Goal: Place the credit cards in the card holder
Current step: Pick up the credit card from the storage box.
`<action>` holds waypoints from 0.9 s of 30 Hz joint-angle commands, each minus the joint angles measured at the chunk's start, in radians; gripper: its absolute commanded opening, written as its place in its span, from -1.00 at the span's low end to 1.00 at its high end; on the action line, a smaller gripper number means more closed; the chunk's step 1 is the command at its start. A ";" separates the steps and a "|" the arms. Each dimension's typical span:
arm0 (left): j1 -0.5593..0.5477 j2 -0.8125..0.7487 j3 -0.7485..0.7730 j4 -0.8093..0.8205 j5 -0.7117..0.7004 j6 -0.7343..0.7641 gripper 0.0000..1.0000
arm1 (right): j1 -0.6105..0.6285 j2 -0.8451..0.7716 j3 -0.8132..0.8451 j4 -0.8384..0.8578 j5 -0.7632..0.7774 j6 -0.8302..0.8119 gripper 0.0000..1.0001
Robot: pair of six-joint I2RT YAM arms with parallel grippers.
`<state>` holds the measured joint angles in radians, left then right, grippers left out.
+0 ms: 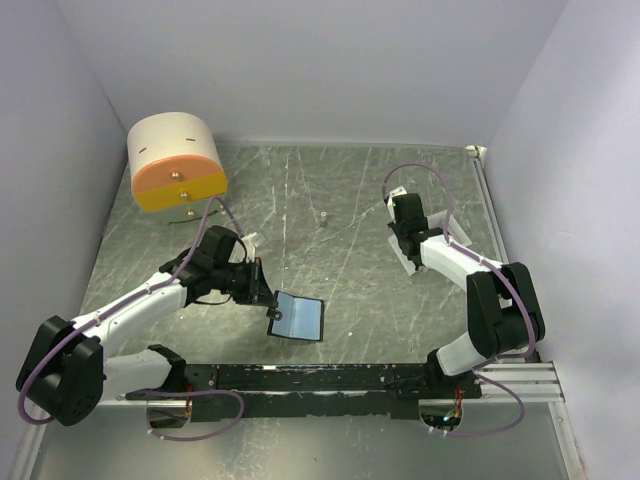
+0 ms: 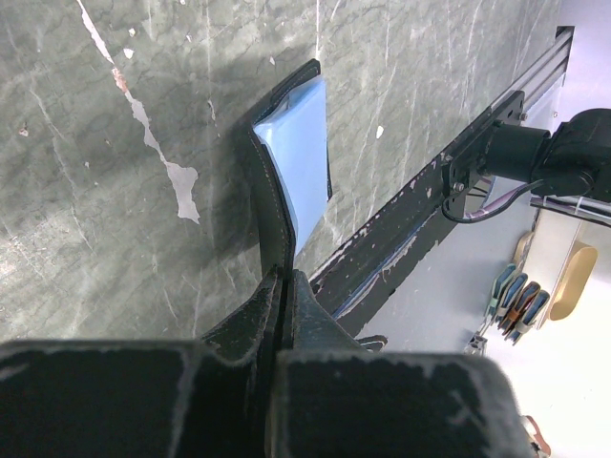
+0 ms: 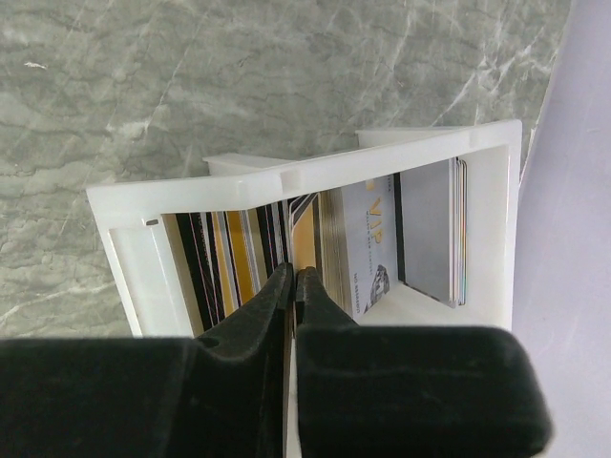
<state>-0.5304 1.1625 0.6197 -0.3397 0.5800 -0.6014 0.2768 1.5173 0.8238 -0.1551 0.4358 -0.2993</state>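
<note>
- Top external view: a grey-green, marble-patterned table (image 1: 350, 200), scuffed with pale scratches, is boxed in by plain pale walls. A round cream-and-orange drawer box (image 1: 177, 165) sits at the back left.
- From above, the card holder (image 1: 298, 317) is open near the front middle with its bluish inside showing. The left gripper (image 1: 262, 288) is at its left edge, and the right gripper (image 1: 405, 238) is down at the far right, near the wall.
- The left wrist view shows the grip: the fingers are pinched on the card holder's black flap, which rises tilted off the table.
- Only the right wrist view shows the credit cards (image 3: 239, 253), gold-orange, black and grey, standing on edge in a white tray (image 3: 305, 176). The fingers are pressed together with their tips among the cards; I cannot tell whether one is nipped.
- The only readable writing is "VIP" on a pale card (image 3: 368, 243); the smaller print is too small to read.
</note>
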 commanded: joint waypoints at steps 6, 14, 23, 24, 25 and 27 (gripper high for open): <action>0.005 -0.017 -0.006 0.034 0.024 -0.002 -0.86 | 0.004 -0.012 0.022 -0.053 -0.027 0.010 -1.00; 0.003 -0.013 -0.006 0.035 0.025 -0.002 -0.86 | 0.003 -0.033 0.013 -0.050 -0.045 0.007 -1.00; 0.005 -0.005 -0.005 0.033 0.024 0.000 -0.86 | 0.003 -0.042 0.065 -0.089 -0.002 0.054 -1.00; 0.005 -0.004 -0.005 0.032 0.023 0.001 -0.87 | 0.003 -0.036 0.078 -0.104 0.016 0.061 -1.00; 0.004 -0.003 -0.005 0.033 0.023 -0.001 -0.86 | 0.003 -0.028 0.091 -0.118 0.032 0.065 -1.00; 0.005 -0.001 -0.005 0.034 0.024 0.000 -0.86 | 0.004 -0.010 0.114 -0.141 0.051 0.068 -1.00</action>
<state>-0.5304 1.1629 0.6197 -0.3401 0.5800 -0.6014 0.2768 1.4845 0.8768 -0.2432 0.4305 -0.2600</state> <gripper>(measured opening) 0.072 0.010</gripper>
